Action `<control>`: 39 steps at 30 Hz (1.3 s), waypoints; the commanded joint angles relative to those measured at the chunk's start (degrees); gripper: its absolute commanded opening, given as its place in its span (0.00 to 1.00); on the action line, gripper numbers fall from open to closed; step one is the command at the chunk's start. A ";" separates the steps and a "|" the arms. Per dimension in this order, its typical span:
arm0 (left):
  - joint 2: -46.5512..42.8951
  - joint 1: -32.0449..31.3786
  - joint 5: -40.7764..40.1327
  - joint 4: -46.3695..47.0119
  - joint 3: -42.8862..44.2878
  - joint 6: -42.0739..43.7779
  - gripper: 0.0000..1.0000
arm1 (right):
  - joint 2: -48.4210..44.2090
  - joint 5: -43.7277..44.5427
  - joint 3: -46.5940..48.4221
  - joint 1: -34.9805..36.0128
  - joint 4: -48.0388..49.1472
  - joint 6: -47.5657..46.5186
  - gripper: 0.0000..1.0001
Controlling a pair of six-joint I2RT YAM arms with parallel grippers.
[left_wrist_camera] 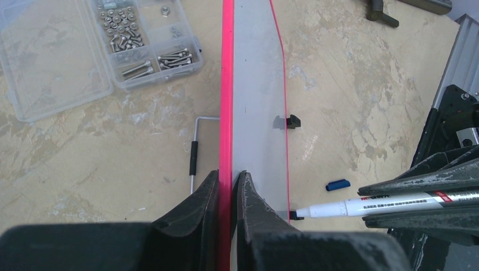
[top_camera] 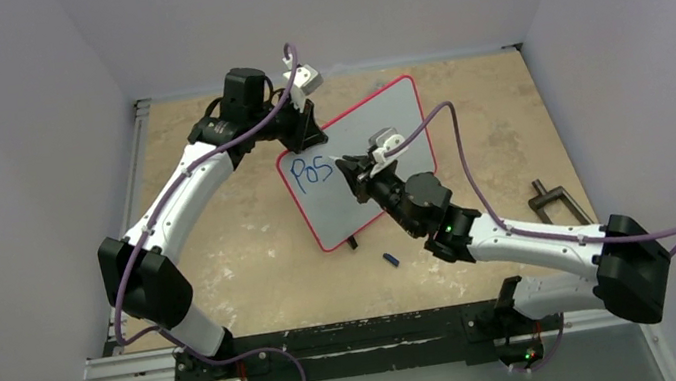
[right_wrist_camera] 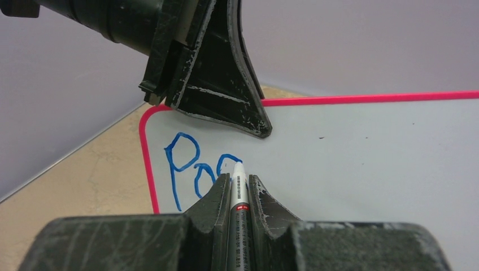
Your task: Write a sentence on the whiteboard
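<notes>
The whiteboard (top_camera: 384, 118) stands tilted on the table, white with a thin red frame, and blue letters "Pos" (top_camera: 313, 169) run along its upper left. My left gripper (top_camera: 305, 135) is shut on its top corner; in the left wrist view the fingers pinch the red frame (left_wrist_camera: 227, 84) edge-on at the left gripper (left_wrist_camera: 228, 176). My right gripper (right_wrist_camera: 239, 178) is shut on a white marker (right_wrist_camera: 239, 186), whose tip is just off the whiteboard (right_wrist_camera: 367, 152) near the last blue letter (right_wrist_camera: 229, 161). The same marker (left_wrist_camera: 361, 207) reaches toward the board's face from the right.
The blue marker cap (top_camera: 391, 259) lies on the table in front of the board. A black clamp tool (top_camera: 558, 203) lies at the right. A clear box of screws (left_wrist_camera: 141, 45) and an Allen key (left_wrist_camera: 195, 152) lie behind the board. Black clip feet (left_wrist_camera: 292, 121) stick out of its lower edge.
</notes>
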 commanded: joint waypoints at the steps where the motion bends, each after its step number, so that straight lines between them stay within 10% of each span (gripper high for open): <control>1: 1.42 -0.68 -6.41 -6.74 -0.95 5.37 0.00 | -0.07 3.47 -0.15 -0.49 3.10 -2.30 0.00; 39: 1.63 -0.90 -6.63 -6.79 -0.99 5.46 0.00 | 5.75 1.63 3.54 -2.62 3.87 -3.06 0.00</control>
